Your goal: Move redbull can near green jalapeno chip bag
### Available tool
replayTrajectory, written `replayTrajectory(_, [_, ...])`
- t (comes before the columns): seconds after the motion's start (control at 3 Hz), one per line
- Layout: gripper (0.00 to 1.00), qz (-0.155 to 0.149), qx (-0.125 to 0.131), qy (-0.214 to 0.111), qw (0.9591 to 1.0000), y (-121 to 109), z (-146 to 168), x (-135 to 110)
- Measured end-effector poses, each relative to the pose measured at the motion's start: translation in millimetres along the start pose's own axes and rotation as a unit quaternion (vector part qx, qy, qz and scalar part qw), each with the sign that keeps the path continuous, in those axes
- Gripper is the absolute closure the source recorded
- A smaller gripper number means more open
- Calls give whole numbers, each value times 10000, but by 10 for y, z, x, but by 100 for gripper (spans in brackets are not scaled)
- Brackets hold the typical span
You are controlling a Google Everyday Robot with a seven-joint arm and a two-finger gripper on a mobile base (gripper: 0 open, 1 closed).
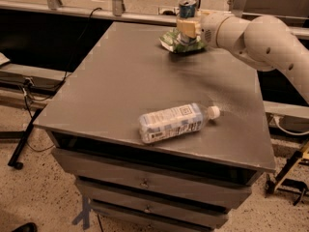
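Observation:
The redbull can point(187, 7) is a slim blue-and-silver can held upright in my gripper point(188, 27) at the far edge of the grey table point(125, 81). The gripper's tan fingers point(189, 26) are shut around the can's middle. The can hangs just above the green jalapeno chip bag point(179, 42), a crumpled light-green and white bag lying flat at the table's far side. The can and gripper cover part of the bag. My white arm point(256, 35) reaches in from the right.
A clear plastic bottle point(175, 123) with a white label and white cap lies on its side near the table's front edge. Drawers point(145, 182) sit below the tabletop. A metal rail point(96, 14) runs behind the table.

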State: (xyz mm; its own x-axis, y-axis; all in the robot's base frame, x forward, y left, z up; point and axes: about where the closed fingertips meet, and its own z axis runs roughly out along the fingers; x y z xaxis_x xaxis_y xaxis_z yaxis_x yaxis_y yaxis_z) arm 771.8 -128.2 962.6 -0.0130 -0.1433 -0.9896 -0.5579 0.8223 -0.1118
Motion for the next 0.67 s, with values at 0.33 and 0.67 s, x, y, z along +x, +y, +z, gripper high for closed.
replayTrajectory(0.33, [100, 48, 342, 109, 9993, -179, -246, 49])
replayTrajectory(0.67, [100, 219, 543, 117, 9982, -296, -443, 180])
